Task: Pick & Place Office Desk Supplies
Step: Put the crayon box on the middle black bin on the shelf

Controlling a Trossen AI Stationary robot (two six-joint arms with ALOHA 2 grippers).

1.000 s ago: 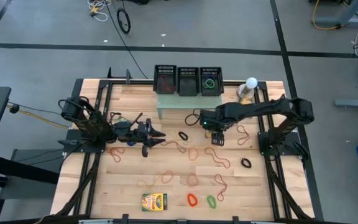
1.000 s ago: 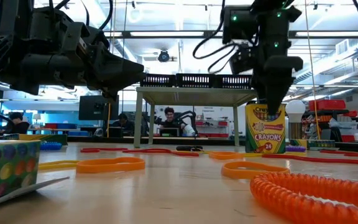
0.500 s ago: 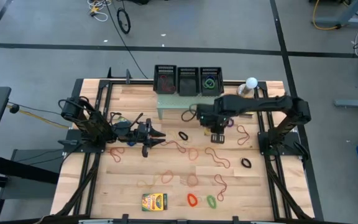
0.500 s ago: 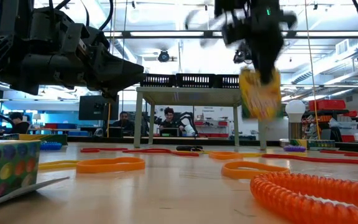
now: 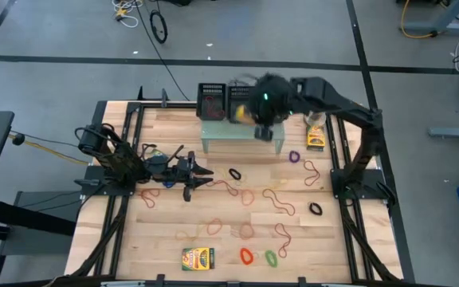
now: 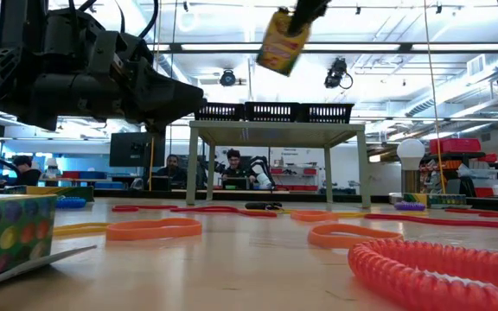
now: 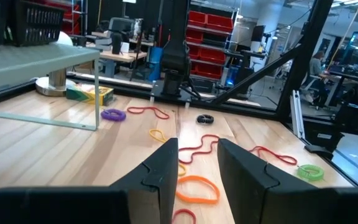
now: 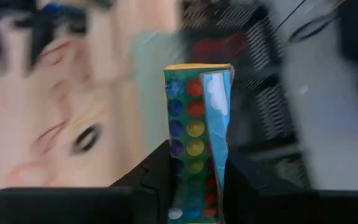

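Observation:
My right gripper (image 5: 255,118) is shut on a yellow-and-green crayon box (image 5: 241,114) high above the pale green stand (image 5: 241,134) and the black baskets (image 5: 241,102) at the table's far edge. In the low view the box (image 6: 282,41) hangs near the ceiling lights. My left gripper (image 5: 191,174) is open at mid-left, pointing level well above the table, with nothing between its fingers (image 7: 165,168). Several rubber bands lie flat on the wood, among them a black one (image 5: 234,173), a purple one (image 5: 294,156) and an orange one (image 5: 246,255). My right gripper pinches one end of the crayon box (image 8: 194,186) between its two fingers; the rest of the box sticks out past the fingertips. The fingers slant down from above. The box hangs tilted below them (image 6: 294,19), lifted clear of the table and the stand.
A second crayon box (image 5: 198,257) lies near the front edge, a third (image 5: 315,141) at the far right beside the white ball-topped object (image 5: 322,106). A green band (image 5: 271,257) and a black band (image 5: 315,209) lie on the right half.
My right gripper has risen steeply from mid-table with the crayon box, which stood upright on the wood a second ago. It has swung toward the far edge, over the stand and baskets. The box is lifted clear and now tilted.

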